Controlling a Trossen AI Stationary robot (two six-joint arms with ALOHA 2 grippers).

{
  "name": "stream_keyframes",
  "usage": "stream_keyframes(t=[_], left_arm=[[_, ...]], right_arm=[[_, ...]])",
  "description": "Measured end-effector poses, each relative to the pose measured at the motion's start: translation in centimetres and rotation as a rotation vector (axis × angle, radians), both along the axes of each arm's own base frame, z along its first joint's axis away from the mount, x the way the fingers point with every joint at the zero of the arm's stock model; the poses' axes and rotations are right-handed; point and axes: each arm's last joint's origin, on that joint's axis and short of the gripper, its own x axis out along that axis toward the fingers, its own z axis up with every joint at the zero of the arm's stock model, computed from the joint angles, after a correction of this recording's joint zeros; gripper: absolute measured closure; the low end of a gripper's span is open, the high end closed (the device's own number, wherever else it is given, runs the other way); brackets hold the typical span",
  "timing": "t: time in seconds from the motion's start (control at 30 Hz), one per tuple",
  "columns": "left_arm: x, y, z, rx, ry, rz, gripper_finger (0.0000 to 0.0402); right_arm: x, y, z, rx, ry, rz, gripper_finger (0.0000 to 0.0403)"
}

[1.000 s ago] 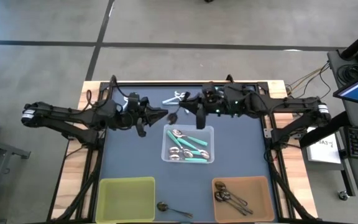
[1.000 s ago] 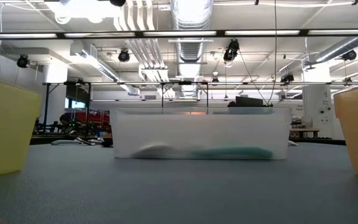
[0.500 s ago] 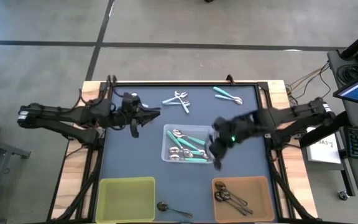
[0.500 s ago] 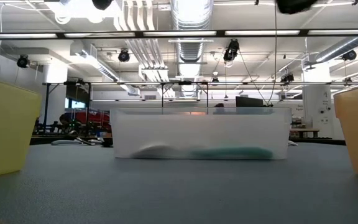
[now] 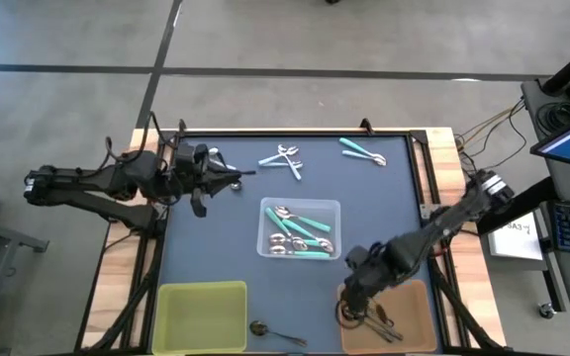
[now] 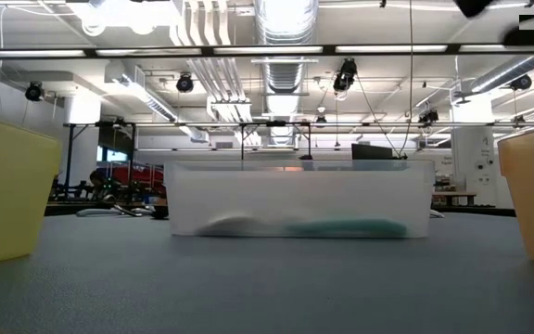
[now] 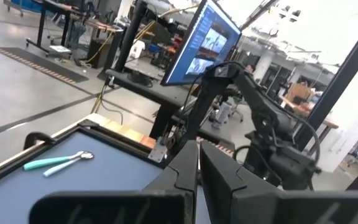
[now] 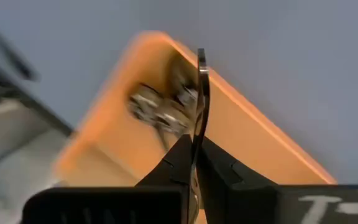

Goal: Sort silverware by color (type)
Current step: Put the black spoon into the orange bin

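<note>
My right gripper [image 5: 350,295] hangs over the brown bin [image 5: 419,297] at the near right, pointing steeply down, shut on a dark metal spoon [image 8: 202,93]. Dark spoons [image 8: 160,112] lie in that bin. The clear bin [image 5: 300,205] mid-table holds teal-handled spoons [image 5: 310,229]. Pale-handled spoons [image 5: 283,158] and teal ones [image 5: 362,150] lie flat at the far edge. One dark spoon [image 5: 270,331] lies on the mat between the near bins. My left gripper [image 5: 236,175] is shut, level and holding nothing at the far left. My right gripper pinches the dark spoon between its two fingers [image 8: 179,155]. The spoon shows edge-on and sticks out past the fingertips, its free end [image 8: 201,59] toward the brown bin. It is lifted clear above the bin. My own fingers hide which part of the spoon they hold.
A yellow bin [image 5: 203,311] stands at the near left, with nothing in it. Black rails frame the blue mat [image 5: 216,247]. Open mat lies between the clear bin and the near bins.
My right gripper has swept from the far middle of the table toward the near right, going down and tipping from level to steeply downward, carrying the dark spoon over the brown bin. My left gripper has drawn back toward the table's left edge, staying shut.
</note>
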Motion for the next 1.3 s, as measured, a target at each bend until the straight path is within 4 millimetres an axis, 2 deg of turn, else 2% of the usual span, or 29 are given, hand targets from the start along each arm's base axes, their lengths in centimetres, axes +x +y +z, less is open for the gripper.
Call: stream_keyframes(t=[0.17, 0.27, 0.4, 0.53, 0.63, 0.8, 1.13, 1.3], left_arm=[[-0.2, 0.1, -0.2, 0.008, 0.058, 0.024, 0.0401], [-0.3, 0.2, -0.8, 0.016, 0.124, 0.075, 0.0397], [-0.4, 0.4, -1.7, 0.032, 0.214, 0.135, 0.0379], [-0.6, 0.9, -2.5, 0.049, 0.297, 0.209, 0.0357], [-0.9, 1.9, -3.5, 0.005, 0.395, 0.304, 0.0342], [-1.5, 4.8, -5.8, -0.105, 0.612, 0.467, 0.0332], [-0.3, 13.3, -10.7, -0.345, 0.907, 0.603, 0.0331], [0.6, 16.3, -13.8, -0.405, 1.04, 0.644, 0.0331]], right_arm=[[0.5, 1.6, -2.6, 0.076, 0.14, 0.103, 0.0383], [0.8, 2.0, -3.2, 0.11, 0.172, 0.161, 0.0363], [1.1, 1.7, -2.9, 0.118, 0.143, 0.216, 0.0329], [1.1, 0.0, -1.8, 0.096, 0.123, 0.227, 0.0296], [1.0, -2.1, -0.8, 0.024, 0.102, 0.22, 0.0279], [1.5, -6.9, 1.2, -0.102, -0.002, 0.202, 0.0269], [2.1, -18.9, 3.5, -0.291, -0.157, 0.15, 0.0278], [1.9, -23.4, 3.8, -0.344, -0.204, 0.13, 0.0285]])
